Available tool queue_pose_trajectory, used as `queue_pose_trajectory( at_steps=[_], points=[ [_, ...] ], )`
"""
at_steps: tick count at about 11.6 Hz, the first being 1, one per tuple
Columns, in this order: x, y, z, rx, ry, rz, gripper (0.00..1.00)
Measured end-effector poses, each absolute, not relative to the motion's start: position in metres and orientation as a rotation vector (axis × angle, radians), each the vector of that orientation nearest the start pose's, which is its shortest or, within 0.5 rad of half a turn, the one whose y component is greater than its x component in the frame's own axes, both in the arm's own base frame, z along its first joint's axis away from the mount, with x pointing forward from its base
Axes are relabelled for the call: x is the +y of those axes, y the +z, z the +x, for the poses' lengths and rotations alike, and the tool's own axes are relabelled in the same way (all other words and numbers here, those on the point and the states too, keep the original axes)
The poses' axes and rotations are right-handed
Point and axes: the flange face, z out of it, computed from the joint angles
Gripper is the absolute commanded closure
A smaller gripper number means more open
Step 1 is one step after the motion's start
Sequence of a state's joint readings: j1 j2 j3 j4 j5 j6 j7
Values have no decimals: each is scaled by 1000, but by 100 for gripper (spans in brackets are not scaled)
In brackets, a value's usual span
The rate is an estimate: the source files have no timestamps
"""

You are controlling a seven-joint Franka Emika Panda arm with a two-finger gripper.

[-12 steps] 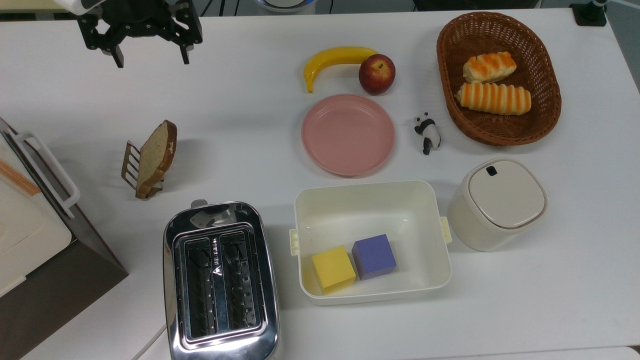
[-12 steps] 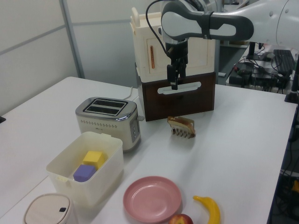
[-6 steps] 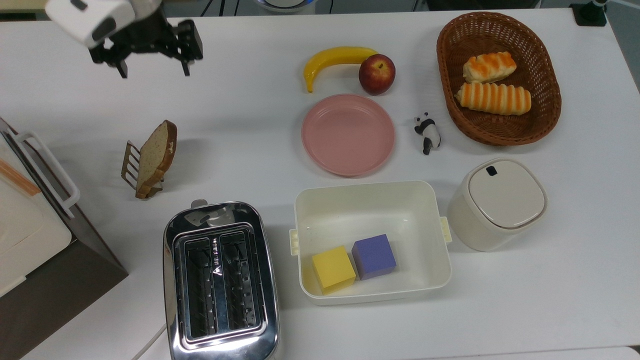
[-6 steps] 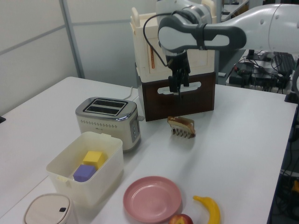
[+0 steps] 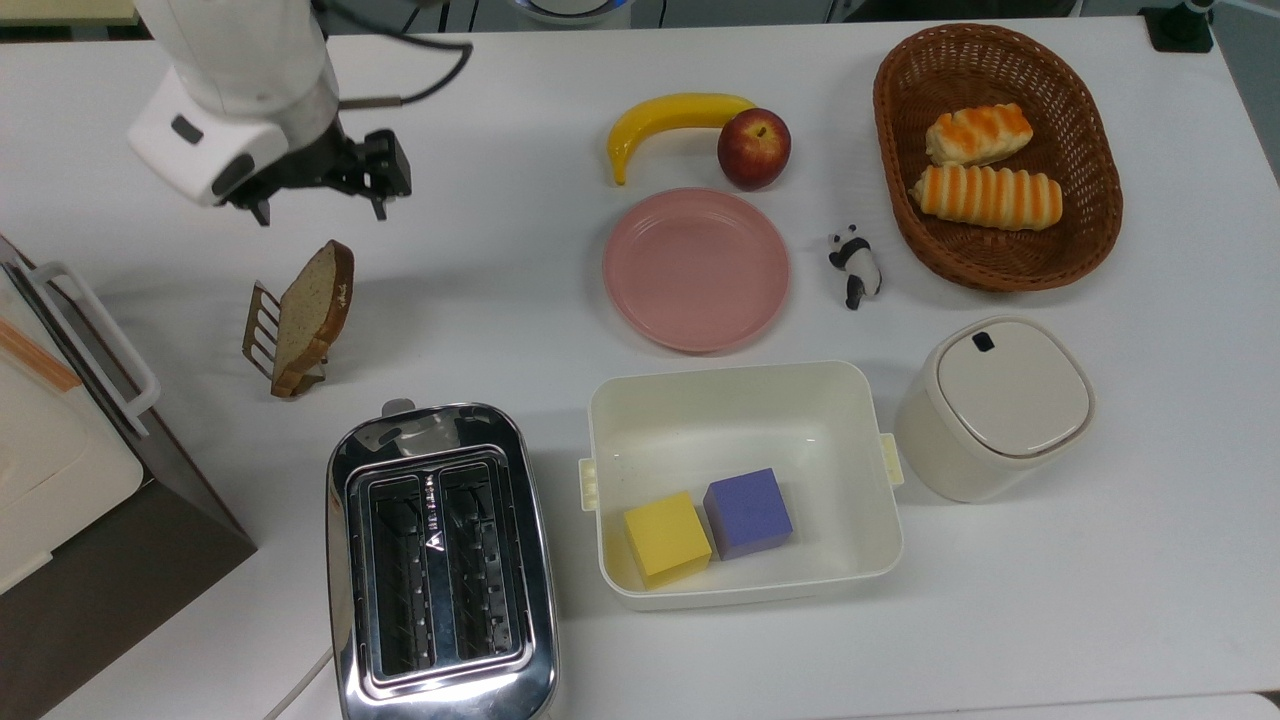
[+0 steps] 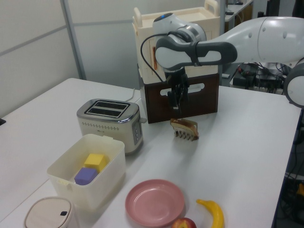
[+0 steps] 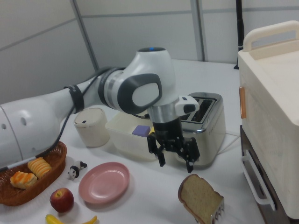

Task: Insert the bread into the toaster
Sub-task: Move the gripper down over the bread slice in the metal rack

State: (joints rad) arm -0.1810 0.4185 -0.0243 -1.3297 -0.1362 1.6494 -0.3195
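Since a second ago my gripper [image 5: 318, 208] has slid down from the top left corner of the top view toward the bread [image 5: 314, 315], and nothing else on the table has moved. In the top view the gripper now sits in the upper left, just above the bread in the frame, with its two fingers spread wide and nothing between them. The bread stands tilted in a small toast rack [image 5: 262, 335] at the middle left, and the toaster [image 5: 440, 565] shines at the bottom left with both slots empty. In the left view the gripper [image 6: 176, 100] points down near the middle of the frame, above the bread [image 6: 185, 125], and the toaster [image 6: 110, 123] sits at the middle left. In the right view the gripper [image 7: 175, 162] hangs open in the middle, a little up and left of the bread [image 7: 200, 201] at the bottom, with the toaster [image 7: 204, 127] behind it. I think I am at the reaching step, before any grab. Next I would bring the fingers down on both flat sides of the slice, close them, lift it out of the rack, and carry it to a slot.
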Motion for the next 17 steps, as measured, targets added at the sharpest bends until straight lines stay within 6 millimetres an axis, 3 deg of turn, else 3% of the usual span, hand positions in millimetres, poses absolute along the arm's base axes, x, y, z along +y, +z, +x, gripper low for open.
queue_pose_trajectory(
  at_steps=[3, 6, 7, 10, 11, 14, 16, 17],
  points=[
    [-152, 457, 668, -154, 222, -3278, 0],
    [-156, 441, 671, -164, 273, -3306, 9],
    [-156, 440, 671, -165, 276, -3307, 16],
    [-159, 431, 669, -182, 324, -3334, 59],
    [-159, 427, 669, -185, 336, -3334, 68],
    [-158, 425, 669, -188, 342, -3333, 81],
    [-158, 426, 669, -188, 339, -3334, 80],
    [-159, 427, 669, -188, 337, -3335, 45]
  ],
)
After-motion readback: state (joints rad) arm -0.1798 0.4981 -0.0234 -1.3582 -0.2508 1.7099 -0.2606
